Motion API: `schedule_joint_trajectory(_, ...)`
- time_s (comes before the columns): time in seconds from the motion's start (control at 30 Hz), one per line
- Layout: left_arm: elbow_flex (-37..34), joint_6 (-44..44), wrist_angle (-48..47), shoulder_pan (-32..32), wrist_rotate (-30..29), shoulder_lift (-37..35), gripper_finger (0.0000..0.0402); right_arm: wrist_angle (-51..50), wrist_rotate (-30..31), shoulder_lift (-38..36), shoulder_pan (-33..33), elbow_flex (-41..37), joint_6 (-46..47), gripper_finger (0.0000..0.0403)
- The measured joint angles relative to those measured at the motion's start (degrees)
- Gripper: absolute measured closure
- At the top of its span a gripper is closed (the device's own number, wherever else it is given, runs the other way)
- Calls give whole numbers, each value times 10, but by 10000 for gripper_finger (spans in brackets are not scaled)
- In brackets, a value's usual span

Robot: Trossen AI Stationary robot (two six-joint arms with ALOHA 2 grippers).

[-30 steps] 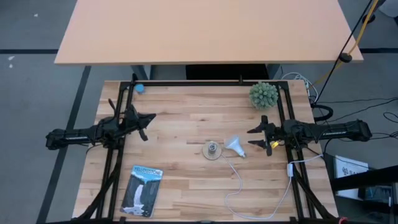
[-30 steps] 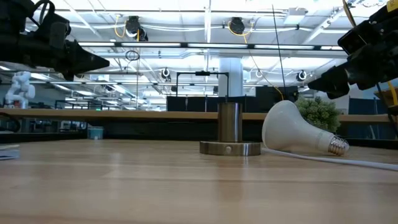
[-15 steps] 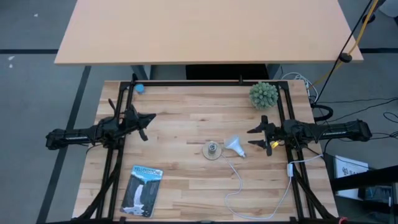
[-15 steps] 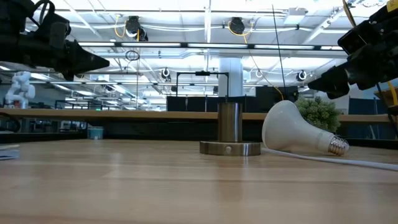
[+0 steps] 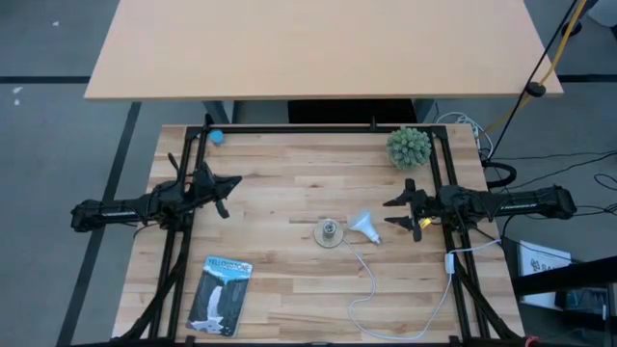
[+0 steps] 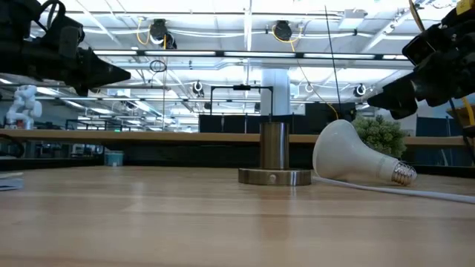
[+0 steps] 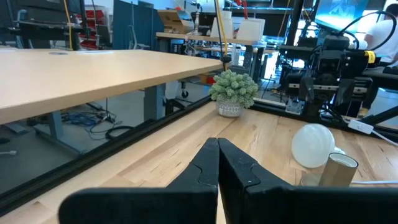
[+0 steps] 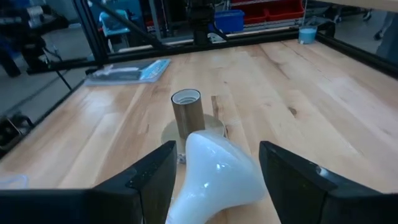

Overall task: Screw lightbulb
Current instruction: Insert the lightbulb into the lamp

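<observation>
The white lightbulb (image 5: 363,226) lies on its side on the wooden table, just right of the round socket base (image 5: 330,232); it also shows in the low view (image 6: 355,156) and the right wrist view (image 8: 214,172). My right gripper (image 5: 393,213) is open, held above the table just right of the bulb, its fingers (image 8: 292,177) standing apart without touching it. My left gripper (image 5: 233,188) is shut and empty, held above the table's left side (image 7: 217,165).
A spiky green ball plant (image 5: 409,146) stands at the far right. A blue-and-white package (image 5: 220,294) lies near the front left. A small blue thing (image 5: 216,137) sits at the far left corner. The socket's white cord (image 5: 386,308) loops toward the front right.
</observation>
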Motion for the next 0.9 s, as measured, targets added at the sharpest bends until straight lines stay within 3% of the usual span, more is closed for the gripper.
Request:
schedule_joint_trajectory(0.17, 0, 0, 0, 0, 0, 0, 401, 3, 7, 0, 0, 0, 45, 183)
schedule_joint_trajectory(0.3, 0, 0, 0, 0, 0, 0, 401, 7, 58, 0, 0, 0, 42, 183)
schedule_joint_trajectory(0.67, 0, 0, 0, 0, 0, 0, 401, 6, 59, 0, 0, 0, 252, 183)
schedule_joint_trajectory(0.9, 0, 0, 0, 0, 0, 0, 401, 5, 59, 0, 0, 1, 285, 183)
